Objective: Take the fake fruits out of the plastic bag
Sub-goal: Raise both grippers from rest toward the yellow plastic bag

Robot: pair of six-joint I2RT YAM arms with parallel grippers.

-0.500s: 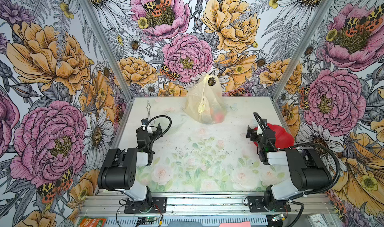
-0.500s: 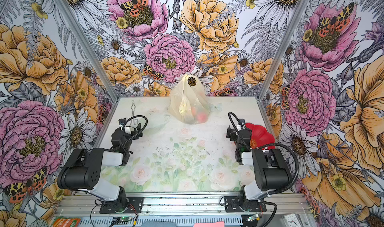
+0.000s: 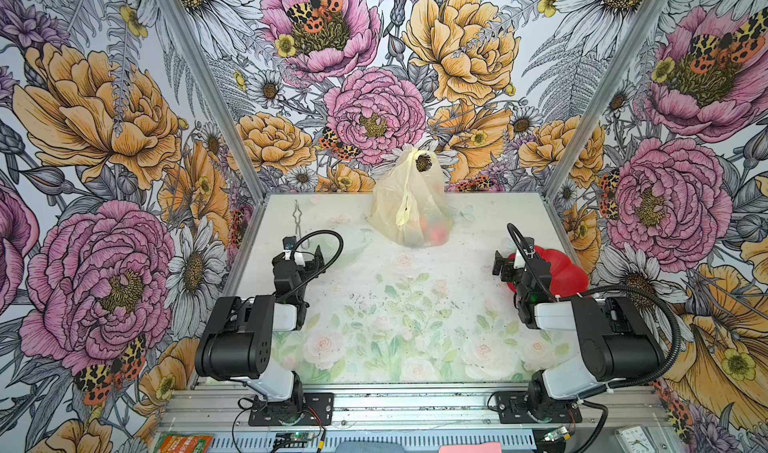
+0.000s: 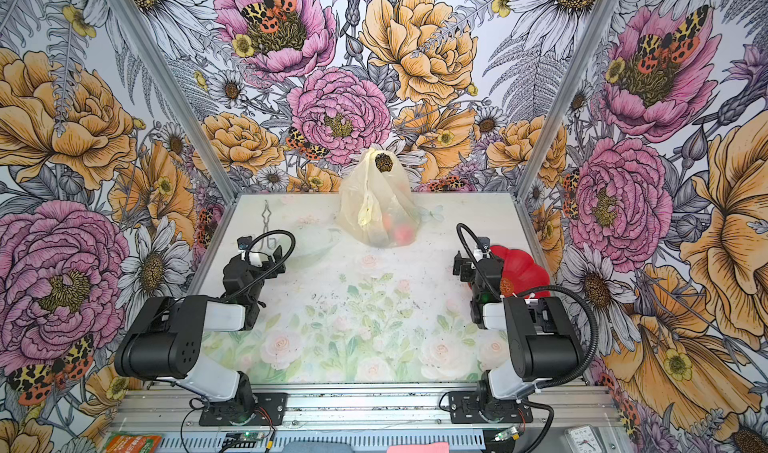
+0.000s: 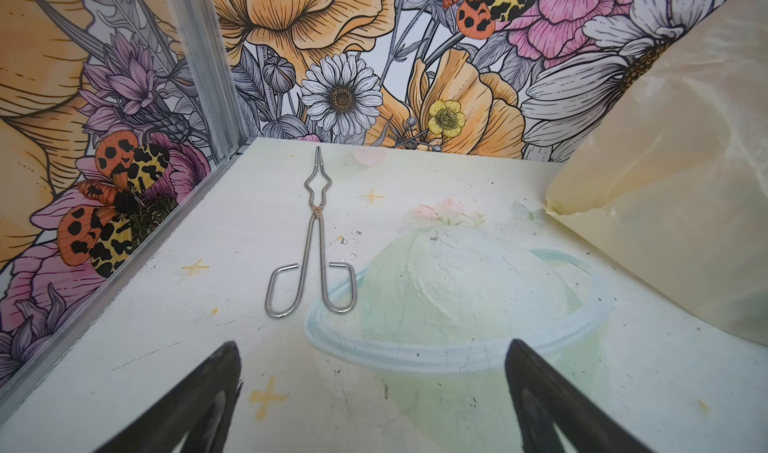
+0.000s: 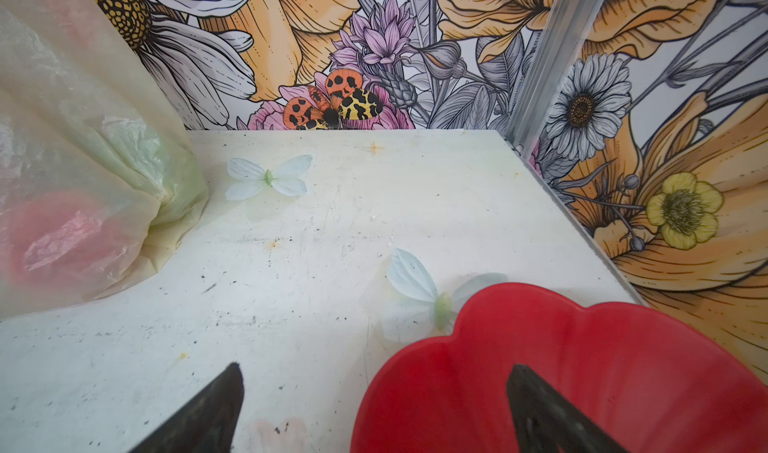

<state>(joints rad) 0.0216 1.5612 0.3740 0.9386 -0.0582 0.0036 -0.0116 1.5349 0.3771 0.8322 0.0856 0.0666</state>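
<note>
The plastic bag (image 3: 399, 197) stands unopened at the bench's (image 3: 374, 305) far edge (fake fruits (image 3: 436, 233) inside). Wide and empty, left pincer (image 5: 374, 347) and right pincer (image 6: 374, 368) probably must approach first.

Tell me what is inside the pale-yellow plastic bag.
Through the translucent pale-yellow plastic bag, blurred red rounded shapes and a green patch show near its bottom; the film hides which fruits and how many.

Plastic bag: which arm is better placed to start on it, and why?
Right, probably. Left fingers and right fingers are both open and similarly far, but the plastic bag's red fake fruit shows on the right arm's side, and the red plate lies beside that arm.
</note>
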